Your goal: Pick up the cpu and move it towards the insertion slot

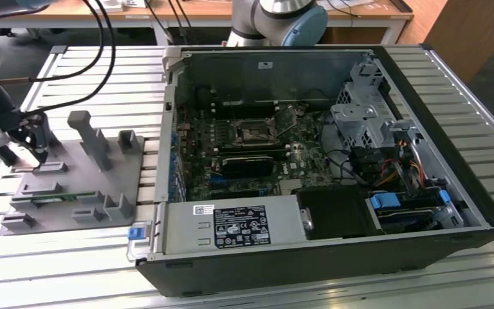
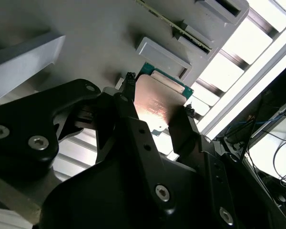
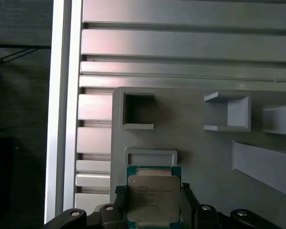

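Observation:
The cpu (image 3: 153,202), a flat square chip with a silvery top and a green rim, sits between my gripper's (image 3: 153,191) two black fingers, which press on its opposite edges. In the second wrist view the cpu (image 2: 158,106) shows tilted just off the grey fixture plate (image 2: 86,43), with the gripper (image 2: 158,97) shut on it. In the exterior view the gripper (image 1: 22,158) hangs over the far-left corner of that plate (image 1: 101,187). The insertion slot (image 1: 253,133), a square socket with a metal frame, lies on the motherboard inside the open computer case, well toward the exterior view's right of the gripper.
The open case (image 1: 316,161) has raised walls, a power supply (image 1: 229,226) at the front and drive cages with cables (image 1: 384,161). The fixture plate carries upright grey holders (image 1: 88,138) and a narrow green circuit strip (image 1: 54,198). The table top is slatted aluminium (image 1: 453,283).

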Tool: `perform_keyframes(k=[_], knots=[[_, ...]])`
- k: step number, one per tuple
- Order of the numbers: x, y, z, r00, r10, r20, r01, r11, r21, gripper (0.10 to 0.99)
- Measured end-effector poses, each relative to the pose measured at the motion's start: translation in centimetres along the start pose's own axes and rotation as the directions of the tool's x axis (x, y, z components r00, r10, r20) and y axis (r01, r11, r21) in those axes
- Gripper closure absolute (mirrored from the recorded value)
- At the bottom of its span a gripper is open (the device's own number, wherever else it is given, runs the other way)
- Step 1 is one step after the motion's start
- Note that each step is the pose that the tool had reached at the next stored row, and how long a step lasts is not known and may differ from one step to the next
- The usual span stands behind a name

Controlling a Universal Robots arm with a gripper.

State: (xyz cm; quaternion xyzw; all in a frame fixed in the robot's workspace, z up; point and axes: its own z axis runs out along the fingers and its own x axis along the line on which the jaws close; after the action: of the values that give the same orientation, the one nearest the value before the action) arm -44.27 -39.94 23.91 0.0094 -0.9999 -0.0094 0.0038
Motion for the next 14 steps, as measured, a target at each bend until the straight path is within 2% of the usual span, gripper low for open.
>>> perform_keyframes(k=[14], knots=[[0.02, 0.04, -2.36, 1.0, 0.0, 0.0, 0.0, 1.0, 0.0, 0.557]])
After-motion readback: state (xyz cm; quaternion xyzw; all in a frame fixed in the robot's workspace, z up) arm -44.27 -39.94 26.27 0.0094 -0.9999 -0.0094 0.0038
